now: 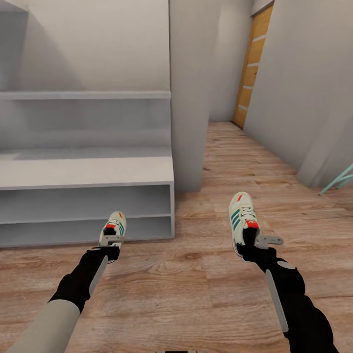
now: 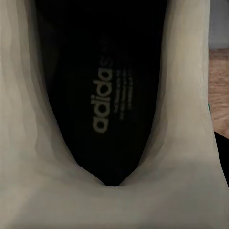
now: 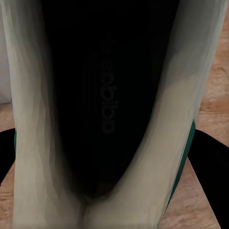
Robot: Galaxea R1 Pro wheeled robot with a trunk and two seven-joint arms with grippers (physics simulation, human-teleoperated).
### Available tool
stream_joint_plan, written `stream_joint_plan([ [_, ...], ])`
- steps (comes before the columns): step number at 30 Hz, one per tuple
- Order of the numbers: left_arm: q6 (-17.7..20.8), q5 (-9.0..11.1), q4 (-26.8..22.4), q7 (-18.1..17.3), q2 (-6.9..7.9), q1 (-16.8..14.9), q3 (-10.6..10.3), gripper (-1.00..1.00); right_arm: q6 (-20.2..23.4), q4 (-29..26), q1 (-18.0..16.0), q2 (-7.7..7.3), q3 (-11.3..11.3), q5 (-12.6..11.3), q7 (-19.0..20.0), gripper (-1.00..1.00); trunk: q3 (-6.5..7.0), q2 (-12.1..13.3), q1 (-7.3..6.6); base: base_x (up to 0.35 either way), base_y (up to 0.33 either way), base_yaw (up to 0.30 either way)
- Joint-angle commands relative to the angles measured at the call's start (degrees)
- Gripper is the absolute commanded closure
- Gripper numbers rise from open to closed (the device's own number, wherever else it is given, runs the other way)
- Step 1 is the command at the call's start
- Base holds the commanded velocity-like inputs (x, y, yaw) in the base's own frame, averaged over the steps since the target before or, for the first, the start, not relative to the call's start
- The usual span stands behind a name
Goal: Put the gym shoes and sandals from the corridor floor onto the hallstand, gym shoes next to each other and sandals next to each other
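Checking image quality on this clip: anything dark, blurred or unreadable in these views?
Head view: evenly lit and sharp, soft shadow on the wall above the shoe rack. Left wrist view: dark shoe interior, insole print readable. Right wrist view: darker shoe, print barely legible.

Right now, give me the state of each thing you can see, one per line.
left gym shoe: at the left gripper, toe toward the rack.
right gym shoe: at the right gripper, toe pointing away.
hallstand: top and open shelves bare.
wooden door: closed.
Grip state: a shoe held in each gripper.
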Motion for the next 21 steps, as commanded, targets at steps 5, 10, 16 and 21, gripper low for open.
stream_joint_plan([
  [5,0.28,0.14,-0.07,0.20,0.00,-0.02,-0.03,1.00,0.31,-0.04,-0.03,0.03,-0.06,0.20,0.12,1.00,-0.05,-0.02,0.02,0.324,0.000,0.000],
  [10,0.29,0.14,-0.08,0.20,0.00,-0.02,-0.03,1.00,0.31,-0.04,-0.03,0.03,-0.02,0.20,0.12,1.00,-0.05,-0.02,0.02,0.340,0.000,0.000],
  [16,0.31,0.14,-0.08,0.20,0.00,-0.02,-0.05,1.00,0.33,-0.08,-0.03,0.03,-0.05,0.20,0.12,1.00,-0.06,-0.02,0.02,0.343,0.000,-0.010],
  [21,0.28,0.12,-0.05,0.20,0.00,-0.02,-0.11,1.00,0.33,-0.04,-0.03,0.03,-0.05,0.20,0.12,1.00,-0.19,-0.02,0.02,0.343,0.000,-0.114],
])
